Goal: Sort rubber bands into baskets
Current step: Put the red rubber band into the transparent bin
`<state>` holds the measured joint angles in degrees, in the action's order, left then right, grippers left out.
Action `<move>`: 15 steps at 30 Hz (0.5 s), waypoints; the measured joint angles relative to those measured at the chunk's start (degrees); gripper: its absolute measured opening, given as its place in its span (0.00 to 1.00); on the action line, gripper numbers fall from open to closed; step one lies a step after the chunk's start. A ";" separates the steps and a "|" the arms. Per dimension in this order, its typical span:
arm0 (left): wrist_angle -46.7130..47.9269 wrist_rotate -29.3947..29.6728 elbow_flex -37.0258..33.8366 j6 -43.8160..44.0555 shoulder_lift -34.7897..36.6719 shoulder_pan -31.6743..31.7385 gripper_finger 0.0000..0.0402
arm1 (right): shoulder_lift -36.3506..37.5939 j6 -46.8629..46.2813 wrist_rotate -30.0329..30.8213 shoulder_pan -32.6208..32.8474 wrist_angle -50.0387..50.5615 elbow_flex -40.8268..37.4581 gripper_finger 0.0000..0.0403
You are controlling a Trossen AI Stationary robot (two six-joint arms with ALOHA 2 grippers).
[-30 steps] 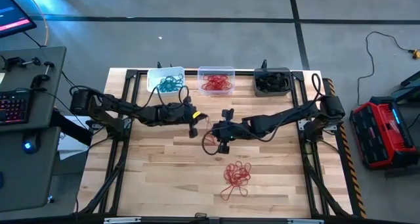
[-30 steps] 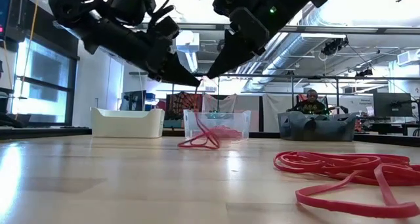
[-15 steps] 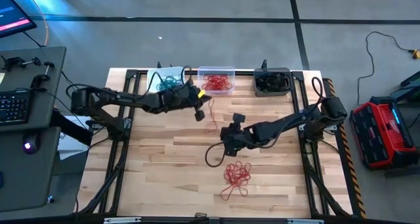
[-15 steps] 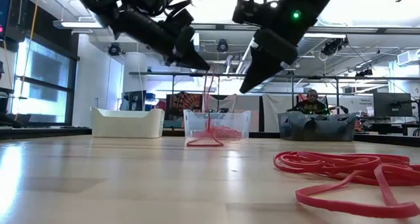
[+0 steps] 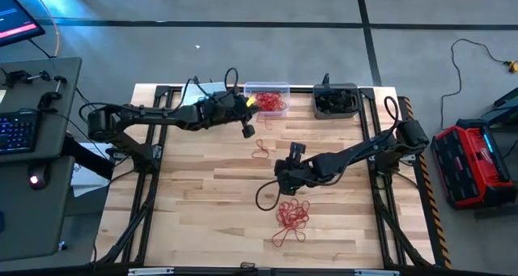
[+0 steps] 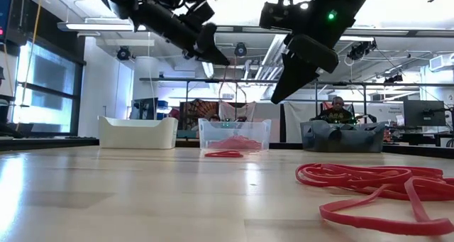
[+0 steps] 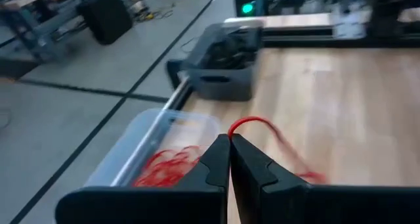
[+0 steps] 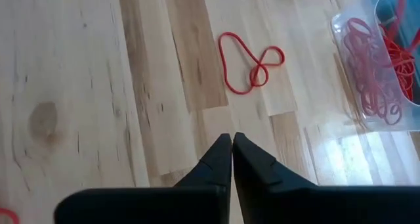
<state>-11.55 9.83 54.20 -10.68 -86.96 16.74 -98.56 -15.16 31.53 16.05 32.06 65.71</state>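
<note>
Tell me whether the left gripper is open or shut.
Shut: the left gripper has its fingers pressed together, pinching a red rubber band.

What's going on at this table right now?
The left gripper, shut on a red rubber band, hangs by the clear basket of red bands. The right gripper hovers shut and empty over the wood. A loose red band and a red pile remain on the table.

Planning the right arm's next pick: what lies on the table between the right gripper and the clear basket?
In the high view, one loose red rubber band lies on the wood between the right gripper and the clear basket; otherwise bare.
</note>
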 joint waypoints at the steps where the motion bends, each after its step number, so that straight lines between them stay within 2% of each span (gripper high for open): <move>1: 0.19 0.08 0.06 -0.10 0.00 0.78 0.00 | 0.00 0.00 0.00 0.01 -0.02 0.00 0.01; 5: 0.19 0.01 0.68 -0.53 -0.15 4.29 0.00 | 0.00 0.15 0.05 0.02 -0.05 0.00 0.01; 9: 0.47 -2.42 1.84 -1.62 -2.16 7.42 0.00 | 0.00 0.60 0.26 0.02 -0.06 0.00 0.00; 15: 3.63 -4.73 8.06 -3.66 -8.13 11.33 0.00 | 0.00 0.60 0.28 0.00 0.04 0.00 0.00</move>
<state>-7.92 5.09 62.26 -14.34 -95.09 28.08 -98.56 -14.56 31.81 16.05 32.10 65.71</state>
